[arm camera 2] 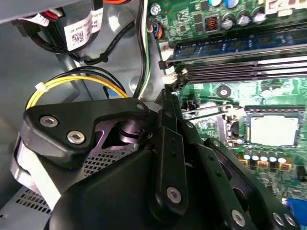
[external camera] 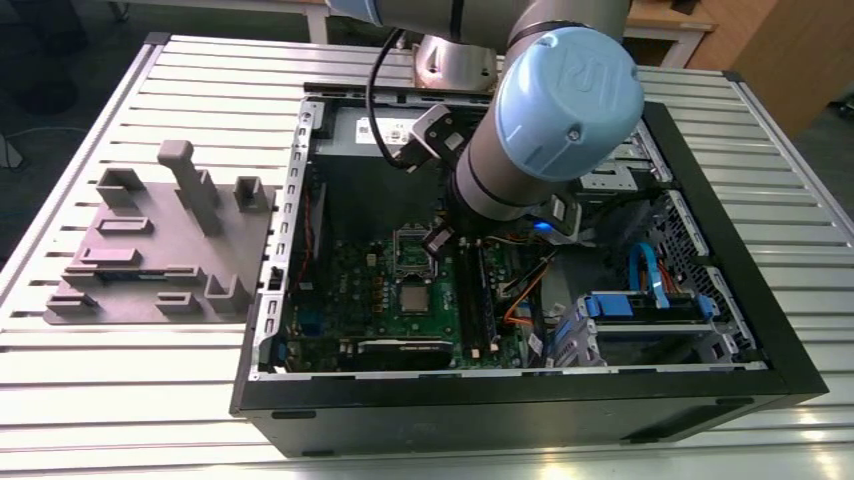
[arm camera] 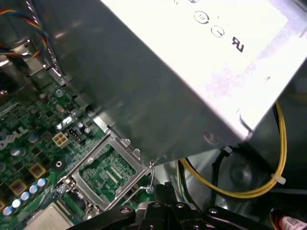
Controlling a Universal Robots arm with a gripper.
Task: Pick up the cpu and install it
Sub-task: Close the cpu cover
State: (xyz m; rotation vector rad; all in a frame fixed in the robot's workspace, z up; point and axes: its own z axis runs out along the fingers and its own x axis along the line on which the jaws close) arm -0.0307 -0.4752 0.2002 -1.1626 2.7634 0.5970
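Cpu [arm camera 2: 273,130] lay seated, unclamped.
Bracket [arm camera: 108,175] stood raised, leaving it free; gripper [arm camera 2: 168,97], jaws seemingly clenched empty, hovered at the board's [arm camera 2: 268,91] edge.

Cpu [arm camera: 45,220] cut off at picture edge.

The gripper [arm camera 2: 166,96] is matt black, with flat link bars tapering to two slim fingers [arm camera 2: 169,139] pressed together. Silver socket-head screws [arm camera 2: 76,138] stud the rounded plates behind the fingers. Further back, the arm [external camera: 501,185] is a silver-grey tube with a pale blue round joint cap [external camera: 567,95] and a black cable [external camera: 374,95] alongside.
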